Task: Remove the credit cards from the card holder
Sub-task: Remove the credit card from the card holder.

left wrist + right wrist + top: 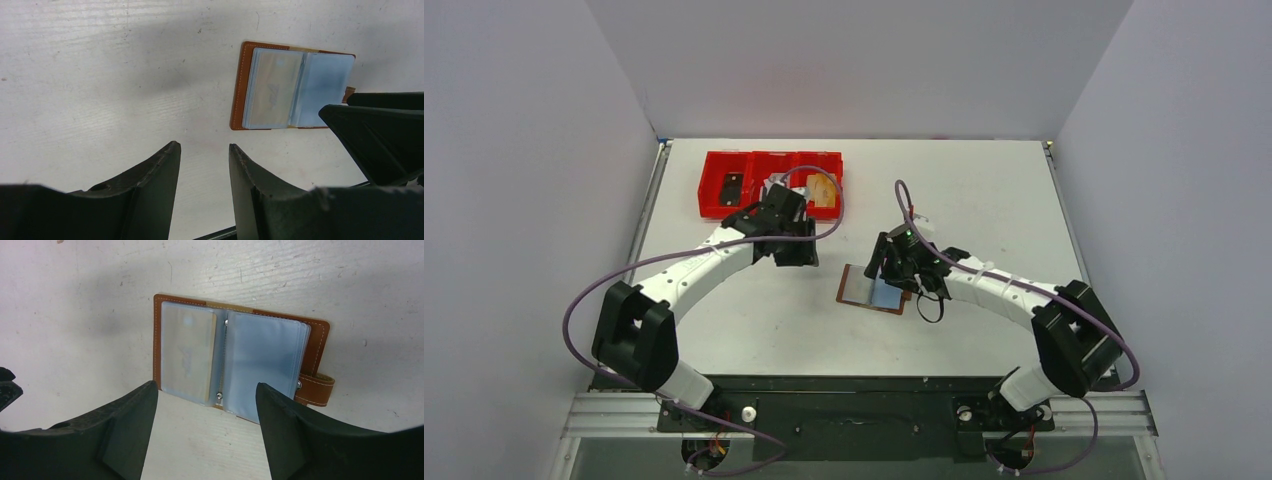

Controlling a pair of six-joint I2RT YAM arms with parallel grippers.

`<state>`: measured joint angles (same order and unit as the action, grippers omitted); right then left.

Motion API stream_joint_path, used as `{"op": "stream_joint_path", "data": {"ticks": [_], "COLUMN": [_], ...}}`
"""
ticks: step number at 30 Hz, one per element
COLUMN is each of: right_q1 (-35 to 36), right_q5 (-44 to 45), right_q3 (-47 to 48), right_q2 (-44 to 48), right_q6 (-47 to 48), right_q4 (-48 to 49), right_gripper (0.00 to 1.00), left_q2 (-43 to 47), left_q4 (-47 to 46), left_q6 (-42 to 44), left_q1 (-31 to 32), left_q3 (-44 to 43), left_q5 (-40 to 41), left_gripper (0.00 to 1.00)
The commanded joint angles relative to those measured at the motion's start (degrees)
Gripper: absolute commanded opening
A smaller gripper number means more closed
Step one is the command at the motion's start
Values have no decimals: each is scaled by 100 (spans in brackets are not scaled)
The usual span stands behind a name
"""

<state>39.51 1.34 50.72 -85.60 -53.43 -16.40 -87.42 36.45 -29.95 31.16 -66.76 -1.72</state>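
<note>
While the card holder (265, 360) lies open on the counter (984, 180), the right end effector (205, 387) hangs over it, fingers apart.
Left end effector (202, 147) apart and empty, nearby; print on the sleeved credit card (187, 352) is too blurred to read.

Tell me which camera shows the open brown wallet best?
The right wrist view: the card holder lies open directly below, strap and one card plain. The left wrist view shows it smaller; the top view, only a tiny patch.
</note>
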Motion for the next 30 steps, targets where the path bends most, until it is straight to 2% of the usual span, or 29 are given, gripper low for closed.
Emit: {"op": "stream_joint_path", "data": {"ticks": [1,18,30], "right_q1": [79,230,553], "right_q5": [260,448,604], "right_q3": [319,647,1238], "right_q2": [-156,-603,-1284], "right_q6": [-85,83,206], "right_q4": [80,-134,-305], "right_gripper": [67,65,58], "left_q2": [207,187,184], "left_q4": [-156,-230,-277], "left_q6": [10,-20,-61], "left_q1": [-86,-127,-169], "left_q3": [-25,-22,59], "left_q5": [49,22,40], "left_gripper": [38,38,38]}}
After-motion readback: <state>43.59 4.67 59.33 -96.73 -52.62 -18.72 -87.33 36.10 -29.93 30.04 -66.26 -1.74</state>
